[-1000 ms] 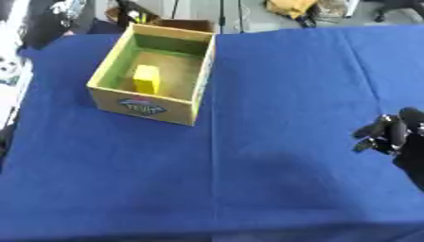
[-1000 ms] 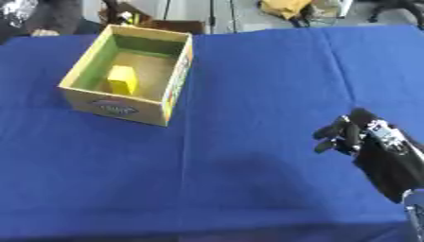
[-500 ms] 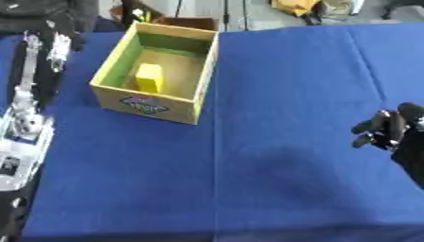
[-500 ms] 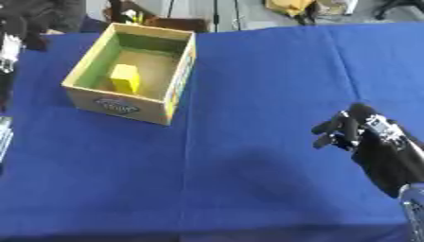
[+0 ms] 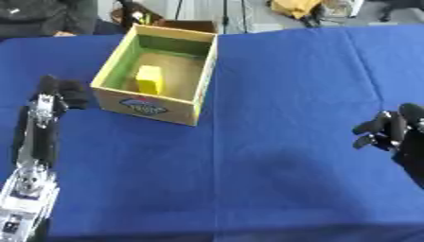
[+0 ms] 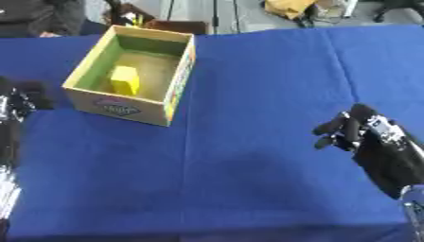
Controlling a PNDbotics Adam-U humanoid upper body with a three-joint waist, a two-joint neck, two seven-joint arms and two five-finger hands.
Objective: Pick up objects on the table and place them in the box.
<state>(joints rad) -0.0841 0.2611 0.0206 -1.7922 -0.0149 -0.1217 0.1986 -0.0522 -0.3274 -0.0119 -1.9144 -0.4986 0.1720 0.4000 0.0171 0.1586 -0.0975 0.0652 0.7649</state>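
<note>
An open cardboard box (image 5: 147, 107) stands at the far left of the blue table, and a yellow block (image 5: 149, 79) lies inside it. My left hand (image 5: 59, 92) hovers just left of the box's front corner. Its dark fingers are relaxed and hold nothing, and the silver forearm runs down to the lower left corner. My right hand (image 6: 352, 131) stays at the right edge, fingers loosely spread toward the left, empty. I see no loose objects on the cloth.
The blue cloth (image 5: 273, 132) covers the whole table. A brown item (image 5: 186, 24) sits just behind the box at the far edge. A person in dark clothing (image 5: 41, 16) is at the far left, beyond the table.
My left arm came into view along the left side, then drew back toward the near edge, so the hand is now beside the box. The right hand has barely moved.
</note>
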